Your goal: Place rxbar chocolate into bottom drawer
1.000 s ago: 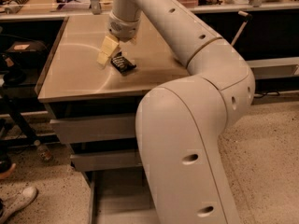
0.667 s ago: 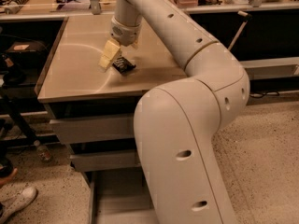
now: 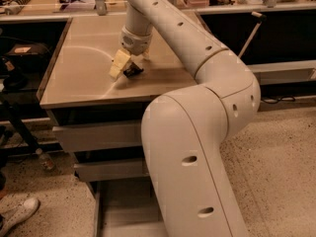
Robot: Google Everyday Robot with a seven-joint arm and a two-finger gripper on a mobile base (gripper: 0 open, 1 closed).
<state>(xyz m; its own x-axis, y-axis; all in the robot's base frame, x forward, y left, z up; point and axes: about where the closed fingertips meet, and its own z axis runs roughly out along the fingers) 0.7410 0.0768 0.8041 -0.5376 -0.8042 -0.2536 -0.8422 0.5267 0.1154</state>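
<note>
Camera view: I see one arm bent down over the worktop point(image 3: 79, 75).
Pincer point(image 3: 126, 68): one, low over the worktop's middle; I cannot tell whether it grips.
Rxbar chocolate point(image 3: 134, 72): one, dark, right at the pincer's tip, at the worktop surface; contact unclear.
Bottom drawer point(image 3: 123, 211): one, pulled out at floor level, well below the bar.
Upper drawers point(image 3: 98, 135): two, grey-fronted; three drawers in all.
</note>
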